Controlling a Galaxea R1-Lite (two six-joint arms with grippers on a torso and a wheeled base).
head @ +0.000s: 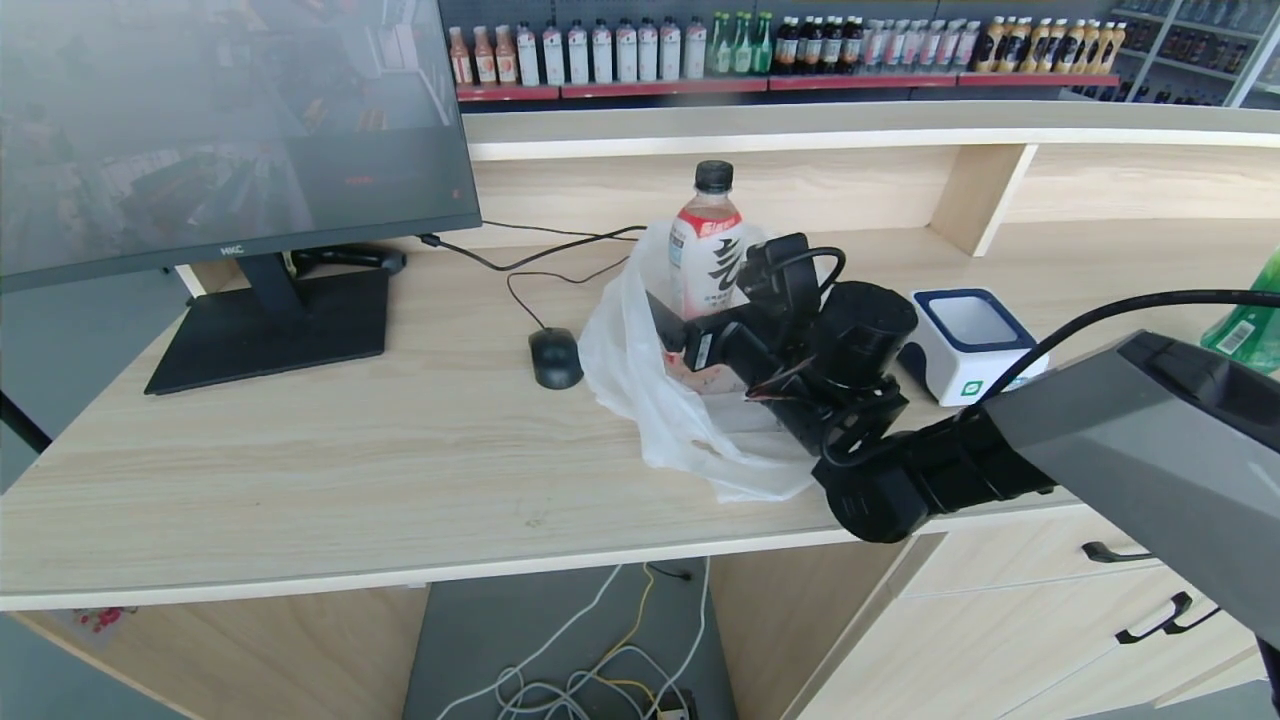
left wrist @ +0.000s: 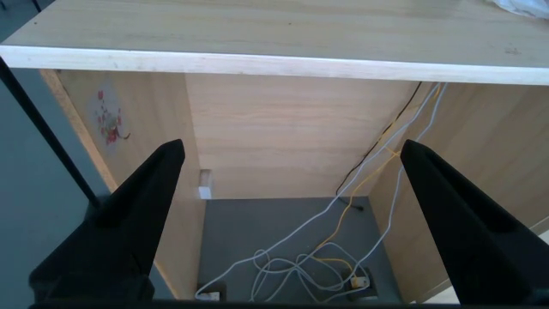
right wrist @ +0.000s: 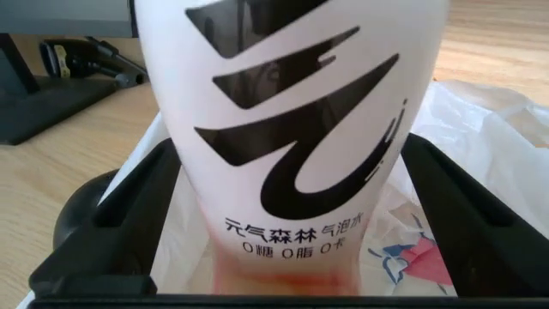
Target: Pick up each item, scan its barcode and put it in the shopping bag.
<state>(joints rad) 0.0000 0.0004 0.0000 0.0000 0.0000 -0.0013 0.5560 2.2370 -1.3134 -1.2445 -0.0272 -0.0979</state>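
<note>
A drink bottle (head: 705,250) with a black cap and a white-and-pink label stands upright inside the white plastic shopping bag (head: 640,390) on the wooden counter. My right gripper (head: 700,345) is at the bag's mouth, open, with one finger on each side of the bottle's lower body. In the right wrist view the bottle (right wrist: 292,129) stands between the spread fingers (right wrist: 129,215) of the right gripper (right wrist: 292,172), with the bag (right wrist: 489,120) behind it. My left gripper (left wrist: 292,154) hangs open and holds nothing, below the counter's front edge (left wrist: 257,62).
A white-and-blue barcode scanner (head: 970,340) sits right of the bag. A green bottle (head: 1245,335) lies at the far right edge. A mouse (head: 556,357) and a monitor (head: 230,130) are to the left. Cables (left wrist: 300,257) lie on the floor under the counter.
</note>
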